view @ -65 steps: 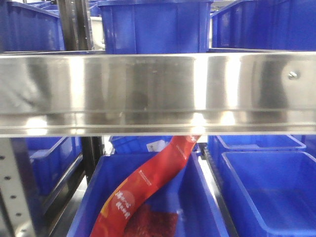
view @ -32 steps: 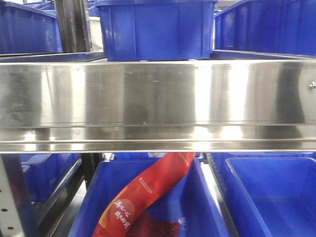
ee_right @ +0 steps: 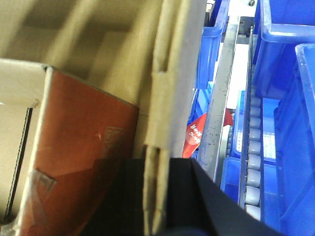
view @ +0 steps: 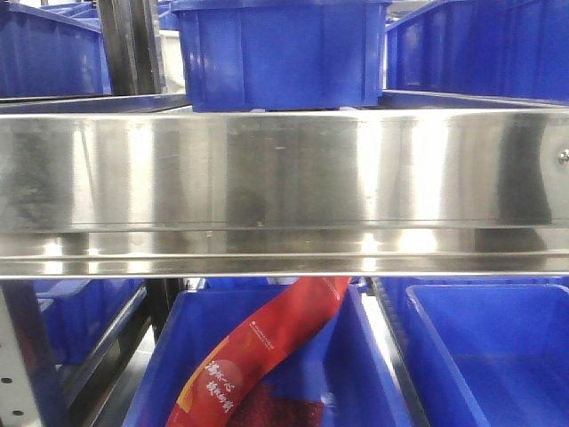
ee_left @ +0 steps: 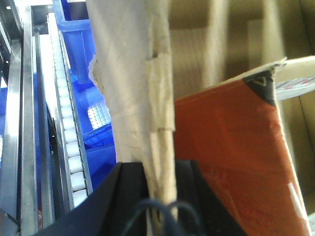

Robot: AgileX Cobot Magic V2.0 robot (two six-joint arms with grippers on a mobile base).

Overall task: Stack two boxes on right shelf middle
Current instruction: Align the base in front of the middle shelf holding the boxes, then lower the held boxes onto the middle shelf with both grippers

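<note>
Squeezing opposite thin walls of the brown cardboard box [ee_left: 130, 73] with left gripper [ee_left: 158, 194] and right gripper [ee_right: 156, 196], shiny steel shelf [view: 284, 169] straight ahead.

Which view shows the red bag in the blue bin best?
The front-facing view: the red bag shows most of its length and its print. The right wrist view shows only a corner past the box; the left wrist view, none.

Left gripper [ee_left: 156, 182] was clamped, black fingers [ee_left: 123, 196] pressed on both faces of a box [ee_left: 130, 73] wall, right gripper [ee_right: 156, 187] pinched a box wall likewise, one finger inside, one outside, jaws narrow.
</note>
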